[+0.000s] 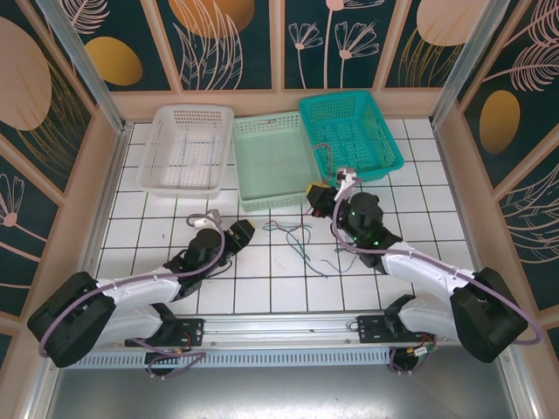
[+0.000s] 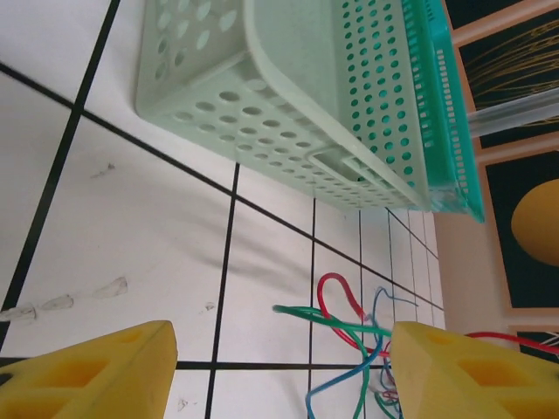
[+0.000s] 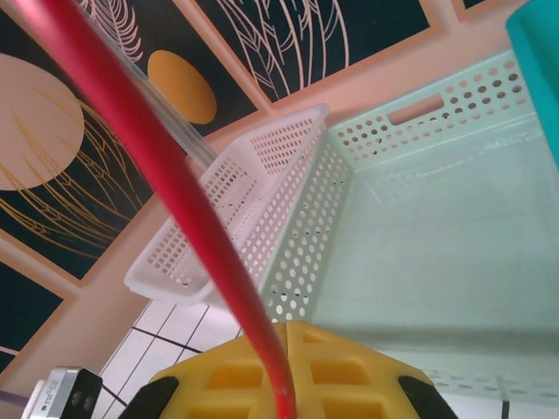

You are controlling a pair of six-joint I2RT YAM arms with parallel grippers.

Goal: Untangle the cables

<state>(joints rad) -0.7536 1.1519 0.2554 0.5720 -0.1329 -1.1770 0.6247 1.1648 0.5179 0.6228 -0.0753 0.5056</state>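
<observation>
Three baskets (image 1: 186, 112) (image 1: 275, 162) (image 1: 367, 131), two grippers (image 1: 243, 232) (image 1: 319, 201), several tangled cables (image 1: 295, 236).

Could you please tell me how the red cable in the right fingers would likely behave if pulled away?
Probably springy and light: the red cable is string-thin against the right fingers. It will likely drag the other cables, whose loops cross on the table.

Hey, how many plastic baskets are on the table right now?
3: a white basket at the back left, a pale green basket in the middle, and a teal basket at the back right, against the green one. None seems hidden.
</observation>
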